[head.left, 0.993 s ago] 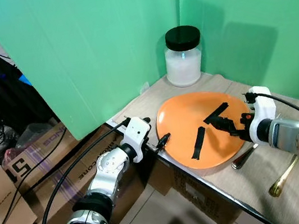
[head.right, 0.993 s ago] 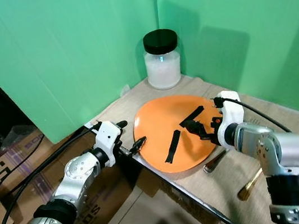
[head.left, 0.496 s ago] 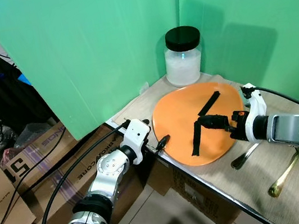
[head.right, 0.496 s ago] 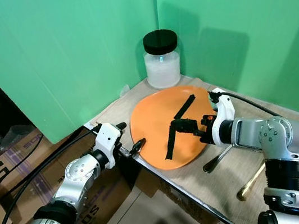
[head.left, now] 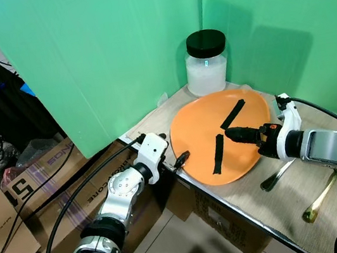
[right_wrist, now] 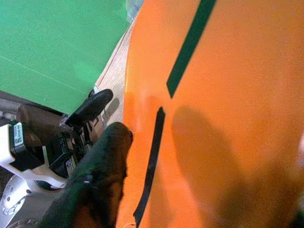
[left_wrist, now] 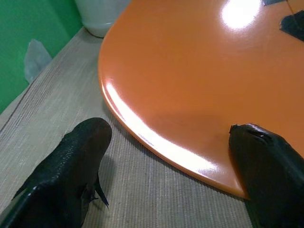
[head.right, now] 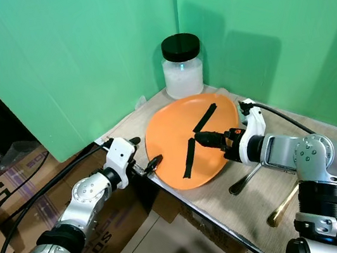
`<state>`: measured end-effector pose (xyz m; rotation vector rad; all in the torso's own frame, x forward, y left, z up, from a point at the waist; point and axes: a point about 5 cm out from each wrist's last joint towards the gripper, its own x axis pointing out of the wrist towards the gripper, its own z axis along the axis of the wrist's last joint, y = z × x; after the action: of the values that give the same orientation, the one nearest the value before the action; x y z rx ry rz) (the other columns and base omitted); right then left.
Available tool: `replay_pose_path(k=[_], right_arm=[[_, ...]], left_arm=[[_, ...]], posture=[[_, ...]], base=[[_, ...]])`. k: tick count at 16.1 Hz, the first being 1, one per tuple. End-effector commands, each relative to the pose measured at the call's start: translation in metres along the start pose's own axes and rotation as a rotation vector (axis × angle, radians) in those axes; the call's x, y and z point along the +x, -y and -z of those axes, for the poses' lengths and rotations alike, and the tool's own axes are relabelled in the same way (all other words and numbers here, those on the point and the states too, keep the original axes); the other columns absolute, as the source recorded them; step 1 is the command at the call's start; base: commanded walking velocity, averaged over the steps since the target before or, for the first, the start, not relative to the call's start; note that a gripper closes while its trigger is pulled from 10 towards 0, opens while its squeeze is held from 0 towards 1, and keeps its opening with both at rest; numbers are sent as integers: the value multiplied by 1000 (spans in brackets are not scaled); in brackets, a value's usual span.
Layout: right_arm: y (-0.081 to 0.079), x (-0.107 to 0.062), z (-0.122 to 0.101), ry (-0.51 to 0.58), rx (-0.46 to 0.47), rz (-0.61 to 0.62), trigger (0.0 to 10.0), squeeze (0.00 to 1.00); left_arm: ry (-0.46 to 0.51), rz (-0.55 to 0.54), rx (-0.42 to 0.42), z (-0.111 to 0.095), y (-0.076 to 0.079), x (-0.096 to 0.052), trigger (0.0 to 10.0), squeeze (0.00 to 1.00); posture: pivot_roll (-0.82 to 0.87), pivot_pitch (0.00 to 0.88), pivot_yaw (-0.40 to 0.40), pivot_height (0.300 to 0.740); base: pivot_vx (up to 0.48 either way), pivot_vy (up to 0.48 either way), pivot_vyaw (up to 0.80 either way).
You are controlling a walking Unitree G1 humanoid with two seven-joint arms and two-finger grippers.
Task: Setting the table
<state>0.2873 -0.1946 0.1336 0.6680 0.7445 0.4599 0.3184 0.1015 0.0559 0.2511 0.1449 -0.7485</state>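
An orange plate [head.left: 195,135] with two black tape strips stands tilted on the table's left corner, its far rim raised. My right gripper [head.left: 234,134] is shut on the plate from its right side, one black finger [right_wrist: 99,175] lying across the plate's face [right_wrist: 228,118]. At the plate's low left rim, my left gripper [head.left: 182,158] is open. One of its fingers [left_wrist: 71,161] rests on the wood and the other [left_wrist: 270,161] sits at the plate's rim [left_wrist: 190,71].
A white jar with a black lid [head.left: 207,62] stands in the corner behind the plate. A silver spoon [head.left: 276,177] and a gold-handled utensil [head.left: 321,198] lie on the wooden table [head.left: 278,212] to the right. Green screens close off the back; cardboard boxes [head.left: 12,190] sit below left.
The plate has tipped up a little further and shifted left toward my left gripper. My right gripper moved left with it. The left arm barely moved.
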Motion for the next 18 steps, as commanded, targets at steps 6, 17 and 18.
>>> replay_pose_path(k=[6, 17, 18], right_arm=[[-7, 3, -2, 49, -46, -11, 0, 0], [-7, 3, -2, 70, -44, -15, 0, 0], [-6, 1, -3, 85, -46, -10, 0, 0]], left_arm=[[-27, -38, 29, 1, -8, -2, 10000, 0], [22, -69, 93, -18, -20, 2, 10000, 0], [34, -82, 110, -22, -24, 1, 10000, 0]], posture=[[-26, 0, 71, 740], [-20, 0, 80, 740], [-19, 0, 81, 740]], base=[[0, 0, 0], [0, 0, 0], [0, 0, 0]])
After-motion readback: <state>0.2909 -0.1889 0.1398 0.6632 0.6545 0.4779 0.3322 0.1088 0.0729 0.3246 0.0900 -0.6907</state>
